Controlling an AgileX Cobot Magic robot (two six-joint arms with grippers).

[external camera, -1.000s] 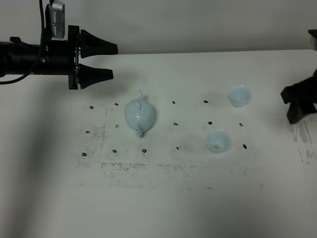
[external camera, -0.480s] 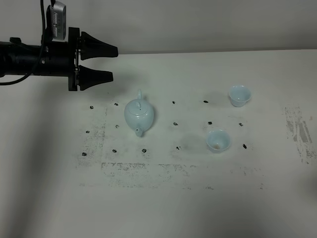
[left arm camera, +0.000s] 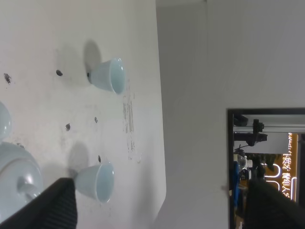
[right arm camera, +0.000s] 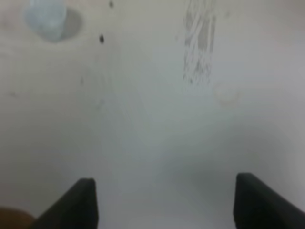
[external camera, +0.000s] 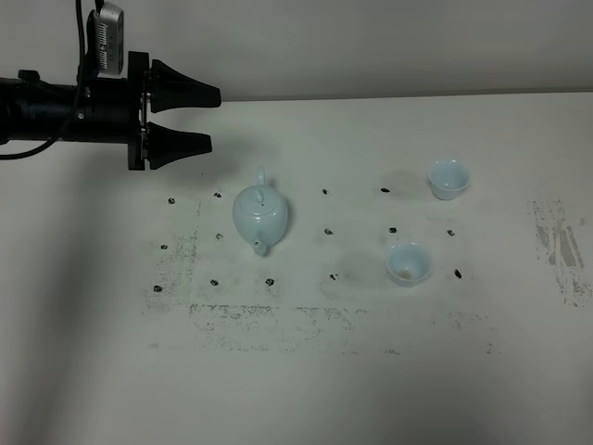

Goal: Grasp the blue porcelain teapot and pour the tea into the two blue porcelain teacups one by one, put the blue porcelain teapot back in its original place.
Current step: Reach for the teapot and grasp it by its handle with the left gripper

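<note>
Teapot (external camera: 260,216) unmoved; right tool (right arm camera: 164,191) gone from overhead view.

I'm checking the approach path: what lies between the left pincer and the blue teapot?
Nothing stands there. In the exterior high view, only bare table separates the open left pincer from the teapot; small dark marks sit nearby.

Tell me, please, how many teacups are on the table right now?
2. The far teacup stands upright at the back right. The near teacup stands in front of it, slightly leftward. Both are right of the teapot. Nothing in view seems able to hide another.
</note>
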